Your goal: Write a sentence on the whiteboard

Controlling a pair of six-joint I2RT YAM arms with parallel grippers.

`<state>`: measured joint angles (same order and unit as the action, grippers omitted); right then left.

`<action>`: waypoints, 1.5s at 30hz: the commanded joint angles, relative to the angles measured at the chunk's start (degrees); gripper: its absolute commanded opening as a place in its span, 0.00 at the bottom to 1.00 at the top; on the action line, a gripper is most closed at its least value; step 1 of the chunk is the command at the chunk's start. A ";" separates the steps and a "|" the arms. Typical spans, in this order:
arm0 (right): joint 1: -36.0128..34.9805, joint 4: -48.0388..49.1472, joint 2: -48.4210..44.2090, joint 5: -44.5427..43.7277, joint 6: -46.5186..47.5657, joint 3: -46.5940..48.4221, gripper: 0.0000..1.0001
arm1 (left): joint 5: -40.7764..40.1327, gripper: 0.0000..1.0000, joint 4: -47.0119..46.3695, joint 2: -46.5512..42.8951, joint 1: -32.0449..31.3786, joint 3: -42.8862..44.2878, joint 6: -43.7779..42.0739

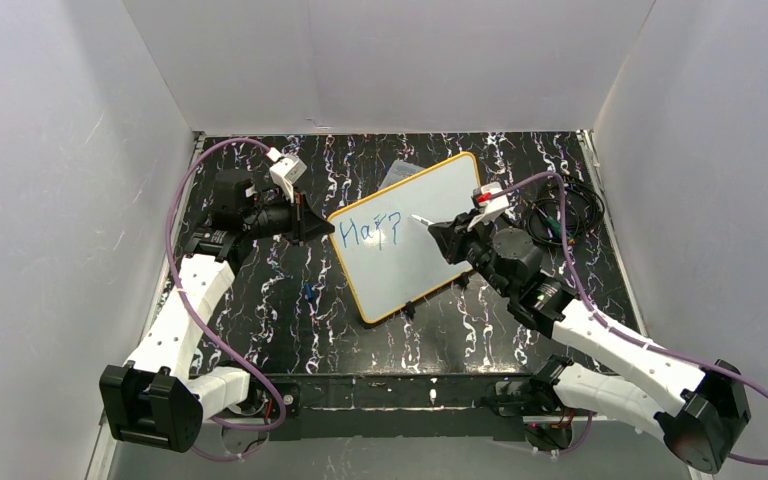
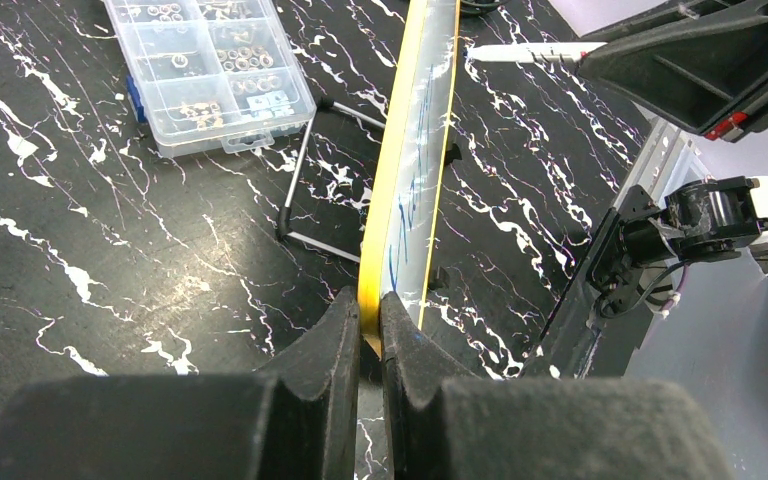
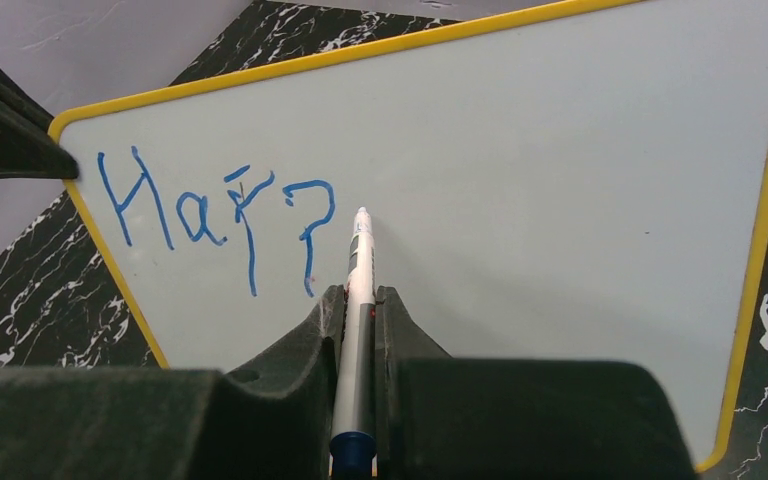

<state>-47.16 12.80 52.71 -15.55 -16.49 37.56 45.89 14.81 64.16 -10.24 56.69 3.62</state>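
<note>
Blue lettering (image 3: 215, 215): reads "Ha", an unclear letter, then "?", upper left of whiteboard (image 3: 560, 150), which stands tilted on the tabletop (image 2: 110, 250).
Left fingers (image 2: 352, 320): mine, clamped on its yellow frame.
Right fingers (image 3: 332, 310): mine, closed around marker (image 3: 360, 270).
Clear box (image 2: 210, 75): compartments holding small metal parts.

Shows a black surface (image 1: 290, 300) veined all over with white marble-like streaks. Closes in on three sides with plain panels: a left wall (image 1: 60, 200), a back wall (image 1: 390, 60) and a right wall (image 1: 710, 150), each leaning outward toward the top of the overhead view. Sits under soft, even light, with the back panel bright white and the two side panels a shade greyer, faintly scuffed.
</note>
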 commanded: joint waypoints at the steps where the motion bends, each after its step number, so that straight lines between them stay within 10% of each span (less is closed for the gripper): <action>1: 1.78 2.84 -0.28 4.39 0.06 -0.77 0.01 | 1.83 0.00 0.42 -1.37 -0.39 -0.97 -1.96; 45: 2.32 -1.29 2.71 5.90 -2.02 -2.45 0.01 | 2.20 0.00 0.36 -1.05 -0.35 -0.44 -1.97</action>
<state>-45.01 13.15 56.14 -9.23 -18.13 35.92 45.58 14.79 64.18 -10.22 56.66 3.60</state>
